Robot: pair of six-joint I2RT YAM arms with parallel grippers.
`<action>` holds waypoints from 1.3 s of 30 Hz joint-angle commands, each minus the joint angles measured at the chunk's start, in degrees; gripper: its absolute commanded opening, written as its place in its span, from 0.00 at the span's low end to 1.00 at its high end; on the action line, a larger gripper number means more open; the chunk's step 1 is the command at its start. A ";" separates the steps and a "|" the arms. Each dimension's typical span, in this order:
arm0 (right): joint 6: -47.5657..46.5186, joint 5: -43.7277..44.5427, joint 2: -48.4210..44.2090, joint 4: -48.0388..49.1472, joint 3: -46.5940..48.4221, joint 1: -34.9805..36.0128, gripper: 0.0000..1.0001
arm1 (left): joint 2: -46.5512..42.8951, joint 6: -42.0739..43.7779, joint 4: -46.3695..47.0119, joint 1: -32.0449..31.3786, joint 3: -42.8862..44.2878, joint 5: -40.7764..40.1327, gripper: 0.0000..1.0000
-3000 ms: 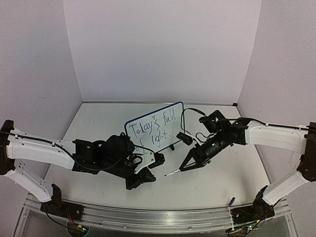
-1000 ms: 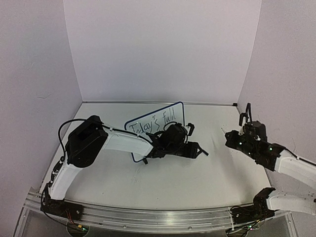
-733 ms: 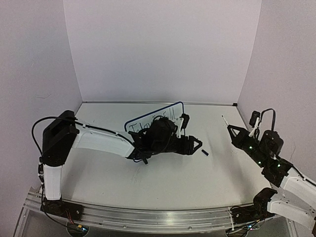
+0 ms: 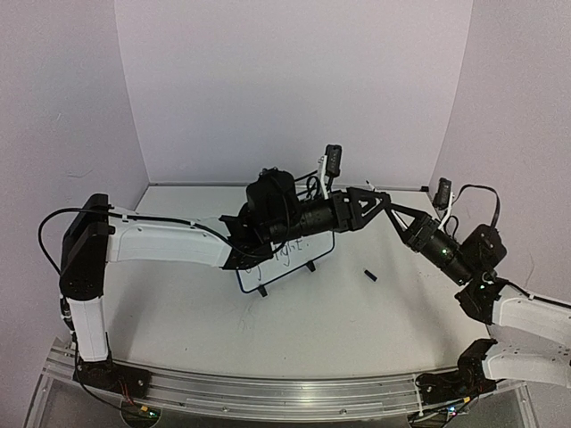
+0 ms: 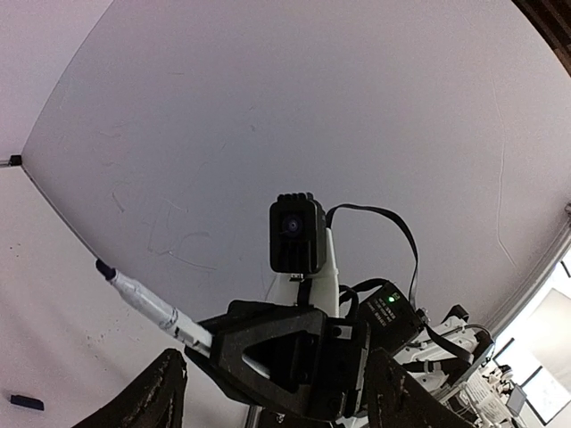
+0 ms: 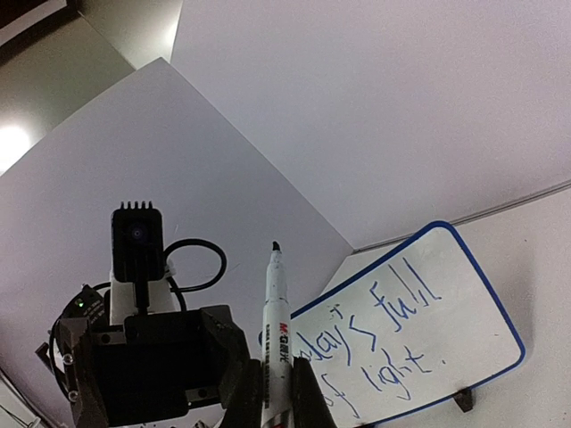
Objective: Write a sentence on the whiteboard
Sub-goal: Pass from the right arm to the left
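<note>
Status: my right gripper (image 6: 277,388) is clamped on the slim white marker pen (image 6: 275,321), barrel upright between the fingers. The dark tip is bare and points up and away from the table. I'm holding it low on the barrel, so most of the pen stands clear above the jaws.

My left gripper (image 4: 375,203) is spread wide and holds nothing. Its fingers (image 5: 152,401) frame the right gripper head-on, close but not touching as far as I can tell. My read is that the two are lined up nose to nose for a pen handover or a recap, not for more writing.

The small white rounded-corner whiteboard with the thin blue rim (image 6: 473,312) stands mid-table, leaning back on its stand. The thin dark handwritten sentence (image 6: 384,334) sits on two lines and ends in a full stop, so the writing looks done.

Around it:
- A small dark pen cap (image 4: 369,275) lies on the white table (image 4: 339,339), right of the board and apart from both grippers.
- A black clip foot (image 6: 462,399) shows under the board's lower edge.

In the way:
- My left forearm crosses over the board and hides most of it from above. If that arm drops, it risks tipping the board.
- The cap is down on the table while both grippers are up in the air, so one has to come down for it.
</note>
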 commanded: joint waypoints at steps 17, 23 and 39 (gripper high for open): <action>-2.89 3.10 1.04 5.54 2.46 7.07 0.00 | 0.93 -4.94 1.61 0.41 3.27 -2.76 0.34; -2.99 4.34 1.30 5.46 2.10 7.08 0.00 | 0.95 -5.44 2.89 0.41 2.96 -2.55 0.11; -13.31 8.79 -7.88 -30.68 7.75 7.10 0.76 | -5.66 0.05 -6.97 5.96 -0.83 8.26 0.00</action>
